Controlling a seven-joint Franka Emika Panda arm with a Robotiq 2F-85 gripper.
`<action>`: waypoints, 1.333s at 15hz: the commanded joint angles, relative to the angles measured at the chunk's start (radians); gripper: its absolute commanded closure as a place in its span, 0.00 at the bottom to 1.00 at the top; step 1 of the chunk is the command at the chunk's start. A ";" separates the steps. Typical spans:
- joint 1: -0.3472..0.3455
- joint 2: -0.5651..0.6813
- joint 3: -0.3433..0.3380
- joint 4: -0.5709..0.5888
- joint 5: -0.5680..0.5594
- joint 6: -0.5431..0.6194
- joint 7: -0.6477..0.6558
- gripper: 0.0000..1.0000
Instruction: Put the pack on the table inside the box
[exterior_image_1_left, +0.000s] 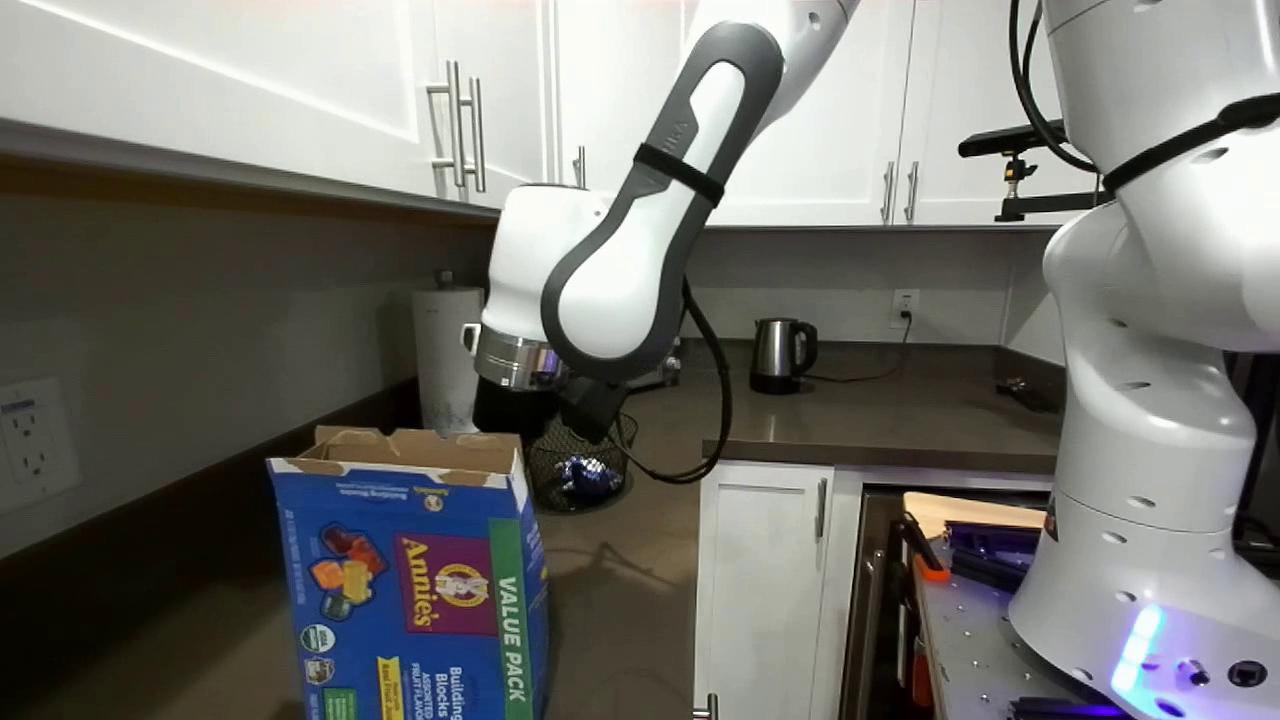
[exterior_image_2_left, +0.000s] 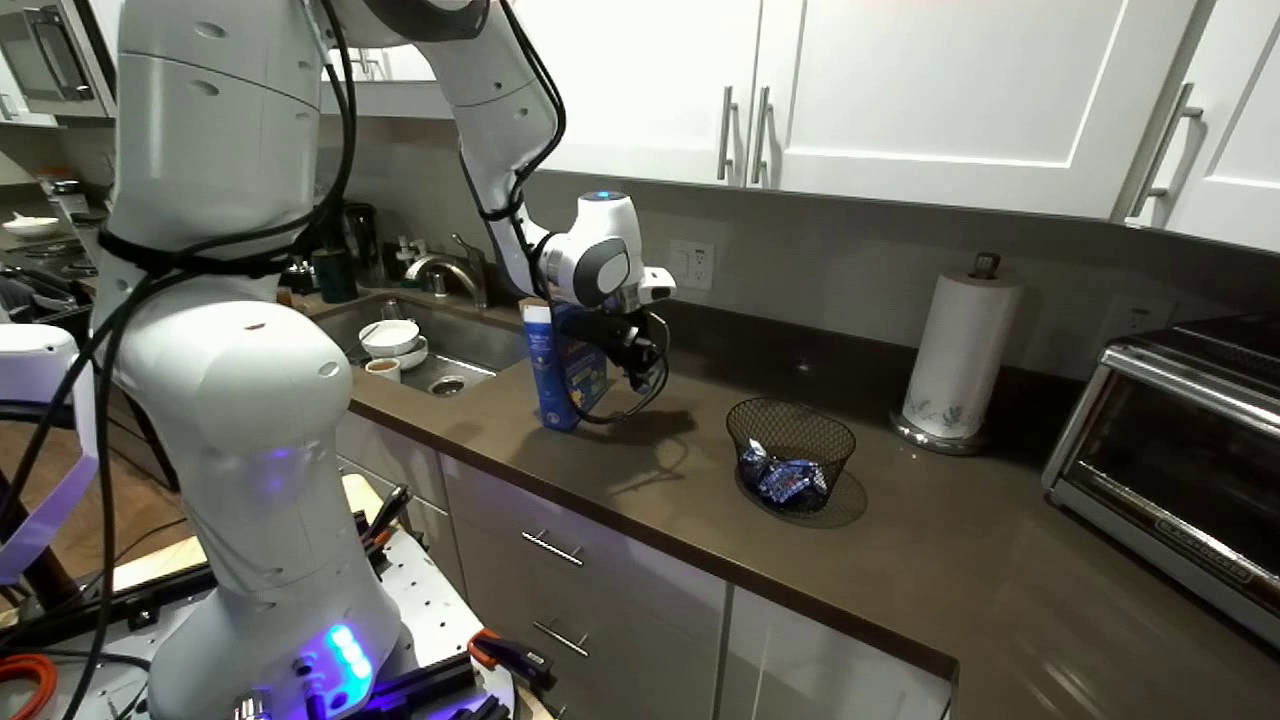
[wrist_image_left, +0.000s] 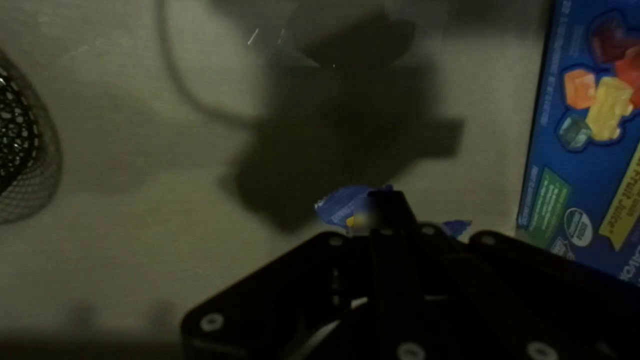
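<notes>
The pack (wrist_image_left: 340, 206), a small blue wrapper with a jagged edge, is held above the table (exterior_image_2_left: 1000, 560), beside the box (exterior_image_1_left: 430, 600) and not yet inside it. It is pinched by the gripper (wrist_image_left: 387, 206), whose fingers (wrist_image_left: 397, 245) are closed together across its middle; in the wrist view a larger piece of wrapper is seen sticking out on one side and a smaller tip on the other.

Very little weight should be expected, and a thin, soft skin that will bend and crumple. The film looks slippery, so a steady squeeze is called for, though the contents, probably soft fruit sweets judging by the printing on the box, could be mashed by too hard a grip. The hold near the middle seems well chosen and need not be changed; the loose ends could be caught on the ragged brown rim (exterior_image_1_left: 450, 452) of the box.

The fingers appear to be lower than that rim, so a lift, then a sideways move, would probably be needed before release.

Farther along the table, shiny blue pouches (exterior_image_2_left: 795, 482) are held in a wire basket (exterior_image_2_left: 838, 440), with a paper towel roll (exterior_image_2_left: 965, 345) and a toaster oven (exterior_image_2_left: 1180, 480) beyond.
</notes>
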 joint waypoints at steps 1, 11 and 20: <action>0.026 -0.061 -0.004 -0.081 -0.032 0.026 0.064 1.00; 0.045 -0.184 -0.046 -0.160 -0.128 -0.033 0.147 1.00; -0.012 -0.323 0.012 -0.160 -0.097 -0.135 0.095 1.00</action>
